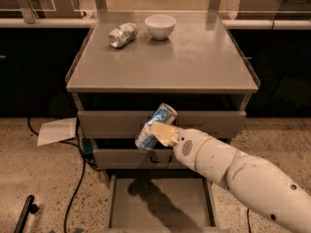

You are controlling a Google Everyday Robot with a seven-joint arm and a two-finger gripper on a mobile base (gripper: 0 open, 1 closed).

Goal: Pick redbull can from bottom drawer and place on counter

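Carrying step: the redbull can (156, 126) is out of the bottom drawer (160, 203) and hangs tilted in the air, in front of the two upper drawer fronts and below the top of the bench (204, 62).
Jaws: at the tip of the white arm (233, 171), level with the upper drawers, pinching the redbull can about its middle.
Next move: as I judge it, the can must rise above the bench's front rim, travel inward over bare surface, be set down, and only then be let go.
Risk: likely catching the rim on the way up.
Bottom drawer: pulled open, its grey floor showing under the arm's shadow.
Count on the bench: one dented silver can (123, 34), one white bowl (160, 26), near each other at the back.
Count elsewhere: one redbull can, three drawers, one arm, one sheet of paper (57, 131) on the floor.
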